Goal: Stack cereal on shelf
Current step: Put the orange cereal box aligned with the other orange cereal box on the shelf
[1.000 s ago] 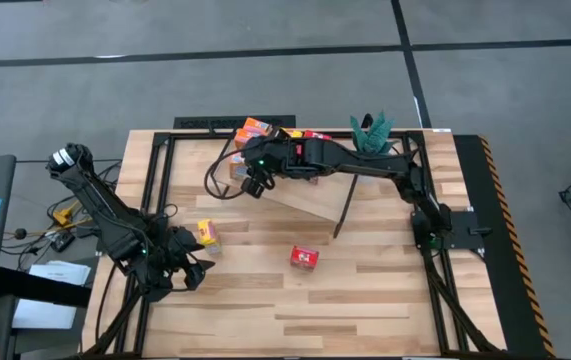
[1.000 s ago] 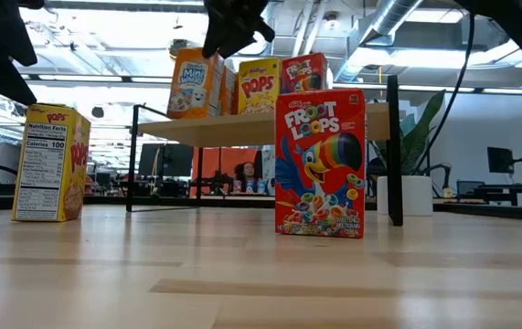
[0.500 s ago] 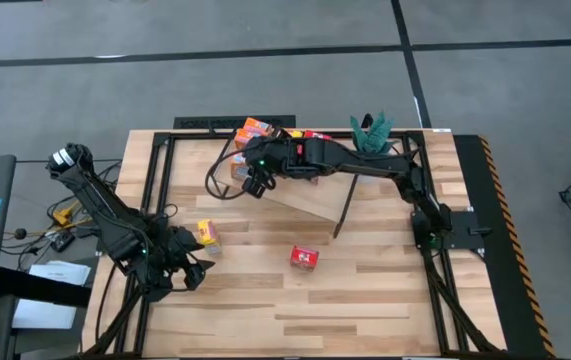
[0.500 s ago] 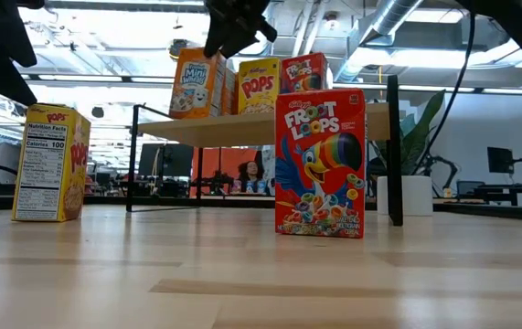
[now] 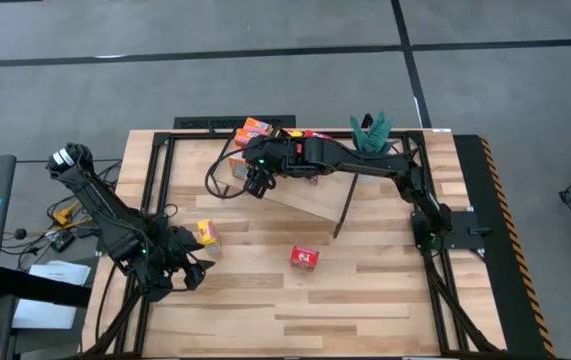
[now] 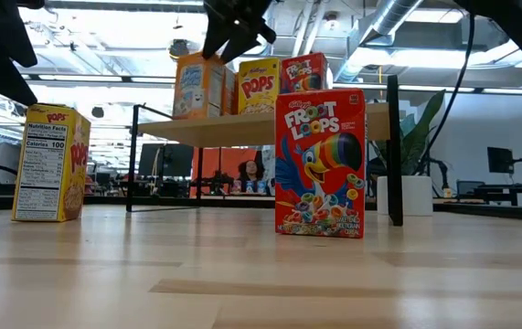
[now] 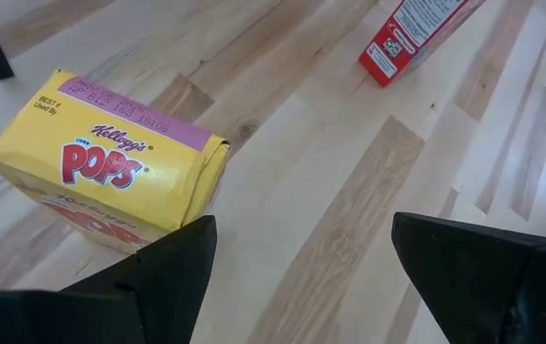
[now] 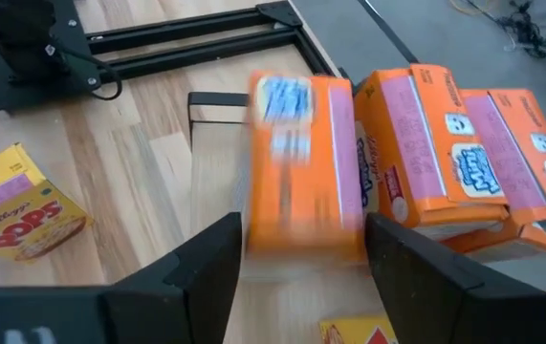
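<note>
While my right hand [image 5: 255,184] hangs over the shelf [image 6: 270,127] with fingers apart, an orange Mini-Wheats box [image 8: 303,162] stands upright beneath — left hand [image 5: 187,272] splayed beside the worktop's [image 6: 261,274] upright Corn Pops box [image 7: 110,167].

Tabletop [image 5: 365,290]: pale wood planks, visible grain, smooth satin finish with a soft sheen in the low view. Shelf [image 6: 270,126]: light wood board, matt, on thin black metal legs [image 6: 394,151]. Cereal boxes: printed cardboard, slightly glossy — red Froot Loops box [image 6: 320,164], yellow Pops box [image 7: 110,172] with creased paper flaps, orange boxes [image 8: 416,143]. Left gripper [image 7: 296,277] fingers: dark matt plastic. Right gripper [image 8: 301,277]: same dark matt finish. Floor [image 5: 265,90]: grey, dull, concrete-like.
</note>
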Action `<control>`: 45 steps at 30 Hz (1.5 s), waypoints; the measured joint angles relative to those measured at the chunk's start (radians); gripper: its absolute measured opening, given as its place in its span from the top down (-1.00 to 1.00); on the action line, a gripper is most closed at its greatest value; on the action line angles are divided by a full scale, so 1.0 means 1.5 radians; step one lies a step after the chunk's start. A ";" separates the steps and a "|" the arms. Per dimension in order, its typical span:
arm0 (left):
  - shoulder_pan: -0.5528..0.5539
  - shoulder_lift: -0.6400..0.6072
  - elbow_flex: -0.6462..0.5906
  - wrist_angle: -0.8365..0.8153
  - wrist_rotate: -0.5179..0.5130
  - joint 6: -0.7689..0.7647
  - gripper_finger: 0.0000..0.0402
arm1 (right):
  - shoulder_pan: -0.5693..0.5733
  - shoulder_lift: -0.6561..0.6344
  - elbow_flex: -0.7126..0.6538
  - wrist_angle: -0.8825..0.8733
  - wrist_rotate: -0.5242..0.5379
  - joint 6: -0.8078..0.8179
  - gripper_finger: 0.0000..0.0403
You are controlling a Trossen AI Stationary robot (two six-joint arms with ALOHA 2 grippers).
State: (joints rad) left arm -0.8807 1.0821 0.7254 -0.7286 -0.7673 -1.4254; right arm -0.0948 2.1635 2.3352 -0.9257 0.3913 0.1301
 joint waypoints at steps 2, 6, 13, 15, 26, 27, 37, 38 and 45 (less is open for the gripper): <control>0.000 0.000 0.000 -0.001 -0.001 0.000 -0.53 | 0.000 0.000 0.000 0.002 0.000 -0.005 -0.24; 0.000 0.000 0.000 -0.001 -0.005 0.000 -0.53 | -0.004 0.000 0.000 0.002 0.001 -0.007 -0.24; 0.000 0.000 0.000 0.000 -0.005 0.000 -0.53 | -0.004 -0.007 0.012 0.004 0.037 -0.049 -0.24; 0.000 0.000 0.000 -0.001 -0.005 0.000 -0.53 | -0.003 -0.013 0.013 0.008 0.037 -0.050 -0.24; 0.000 0.000 0.000 -0.014 -0.005 -0.006 -0.53 | 0.030 -0.063 0.014 0.026 0.035 -0.078 -0.23; 0.000 0.000 0.000 -0.014 -0.005 -0.006 -0.53 | 0.040 -0.072 0.014 0.022 0.032 -0.093 -0.21; 0.001 0.000 0.000 -0.016 -0.052 -0.008 -0.53 | 0.069 -0.024 -0.008 0.062 0.042 -0.158 0.78; 0.001 0.000 0.000 -0.016 -0.052 -0.008 -0.53 | 0.067 -0.010 -0.005 0.091 0.042 -0.161 0.88; 0.001 0.000 0.000 -0.022 -0.064 -0.026 -0.53 | 0.066 0.039 0.004 0.161 0.064 -0.167 0.80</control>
State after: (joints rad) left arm -0.8786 1.0817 0.7254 -0.7621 -0.8629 -1.4641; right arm 0.0049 2.2215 2.3411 -0.6838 0.4880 -0.1199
